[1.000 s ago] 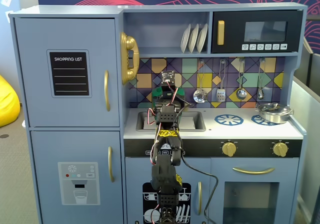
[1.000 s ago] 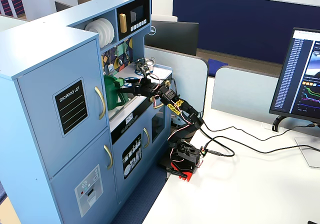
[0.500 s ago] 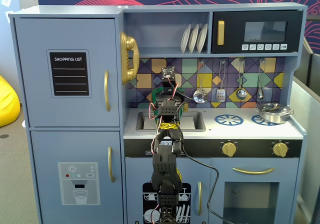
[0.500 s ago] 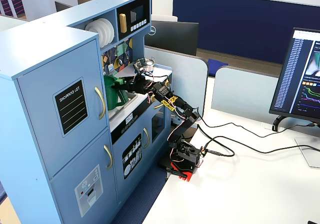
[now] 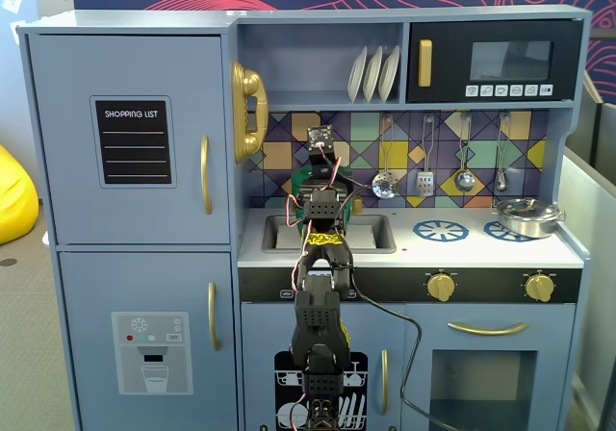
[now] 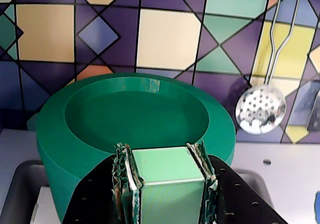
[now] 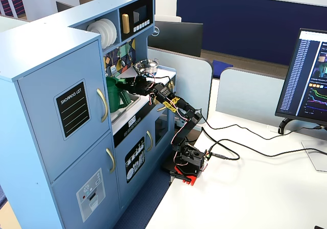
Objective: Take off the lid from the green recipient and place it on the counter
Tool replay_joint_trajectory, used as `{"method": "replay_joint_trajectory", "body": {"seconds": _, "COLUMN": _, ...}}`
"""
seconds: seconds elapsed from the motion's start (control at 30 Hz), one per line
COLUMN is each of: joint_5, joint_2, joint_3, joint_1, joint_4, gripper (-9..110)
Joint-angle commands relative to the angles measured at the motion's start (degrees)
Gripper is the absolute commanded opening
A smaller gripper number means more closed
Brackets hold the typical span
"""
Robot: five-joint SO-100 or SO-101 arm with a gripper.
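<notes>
The green recipient [image 6: 75,164] stands at the sink's back, in front of the tiled wall, and also shows in a fixed view [image 7: 115,100]. The round green lid [image 6: 135,116] with its raised rim lies across its mouth. My gripper [image 6: 161,153] is shut on a light green block [image 6: 167,184] at the lid's near rim, which looks like its tab. In a fixed view [image 5: 304,183] the arm hides most of the recipient. I cannot tell whether the lid is lifted off the mouth. The white counter [image 5: 481,250] lies to the right.
A silver pot [image 5: 527,217] sits on the counter's right burner ring. The recessed sink [image 5: 371,231] lies under the arm. Metal utensils [image 6: 260,109] hang on the tiled wall at the right. A shelf with white plates [image 5: 373,73] is overhead.
</notes>
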Motion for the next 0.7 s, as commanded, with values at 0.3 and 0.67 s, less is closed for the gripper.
{"method": "replay_joint_trajectory", "body": {"seconds": 0.3, "joint_5": -3.0, "joint_2": 3.6, "joint_3": -10.4, "joint_1": 10.0, "joint_4": 3.6, "gripper": 0}}
{"method": "replay_joint_trajectory", "body": {"seconds": 0.67, "joint_5": 1.1, "joint_2": 5.8, "joint_3": -7.3, "joint_1": 29.5, "joint_4": 3.4, "gripper": 0}}
